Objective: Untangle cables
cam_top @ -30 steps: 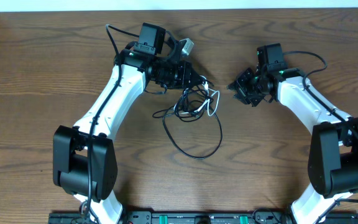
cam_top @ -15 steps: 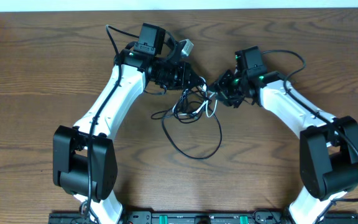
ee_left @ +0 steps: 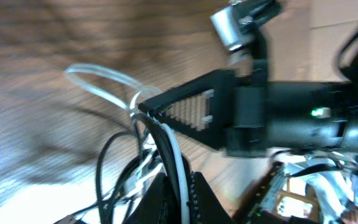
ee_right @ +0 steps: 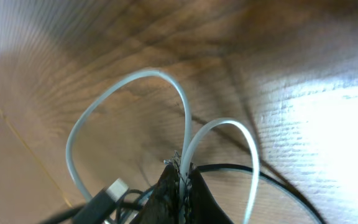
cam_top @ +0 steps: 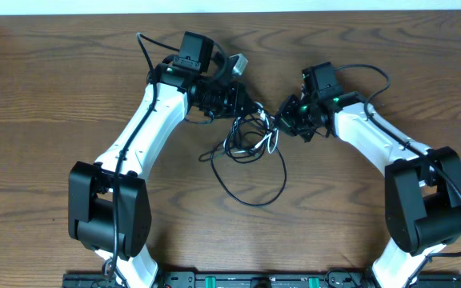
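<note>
**Right gripper newly arrived at the tangle; cables now held from both sides.**

Thin short white cable [cam_top: 270, 138] and thin long black cable [cam_top: 256, 203] lying in loose, interlaced loops at mid-table on the brown wood-grain table [cam_top: 54, 120], between the arms. Within the last second, right gripper [cam_top: 282, 122] brought in from well to the right up to the tangle's right edge. Left gripper [cam_top: 250, 108] unmoved at its far-left edge. Judged ready for a pull-apart, with nothing separated yet. Grip not legible from overhead. Right wrist view: tips pinched together on the white cable where its two arches meet. Left wrist view: tips closed with white and black strands running in together, the right gripper's ribbed finger just beyond.
</note>
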You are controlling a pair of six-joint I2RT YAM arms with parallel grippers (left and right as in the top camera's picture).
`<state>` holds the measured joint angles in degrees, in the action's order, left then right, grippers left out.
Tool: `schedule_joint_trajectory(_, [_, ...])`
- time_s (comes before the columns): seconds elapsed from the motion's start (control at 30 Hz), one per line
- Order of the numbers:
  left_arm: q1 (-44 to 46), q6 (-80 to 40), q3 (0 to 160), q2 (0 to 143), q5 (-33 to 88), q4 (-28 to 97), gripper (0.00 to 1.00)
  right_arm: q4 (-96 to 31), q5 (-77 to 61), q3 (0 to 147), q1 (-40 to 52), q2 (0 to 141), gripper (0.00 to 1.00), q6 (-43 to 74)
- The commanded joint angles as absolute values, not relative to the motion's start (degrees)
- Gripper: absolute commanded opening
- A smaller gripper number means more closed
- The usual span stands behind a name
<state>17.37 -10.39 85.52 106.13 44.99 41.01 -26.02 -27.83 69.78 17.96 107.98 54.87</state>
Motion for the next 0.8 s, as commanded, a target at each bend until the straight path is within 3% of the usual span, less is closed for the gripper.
schedule_joint_trajectory(0.0, [17.2,-9.4,86.5,105.0,37.5,43.3,0.08,-26.2,-30.7,69.7,15.8,108.2,0.01,43.1])
schedule_joint_trajectory(0.2, [17.2,-5.4,86.5,105.0,31.8,48.2,0.07,-26.2,-35.6,69.8,11.1,104.6,0.01,35.8])
schedule_joint_trajectory(0.47, [17.2,0.5,86.5,105.0,31.4,51.6,0.07,-26.9,-40.8,69.8,3.4,98.8,0.01,34.6])
schedule_joint_trajectory(0.77, [17.2,1.8,86.5,105.0,30.6,52.7,0.08,-33.1,-39.3,69.8,-2.6,98.0,0.01,30.0])
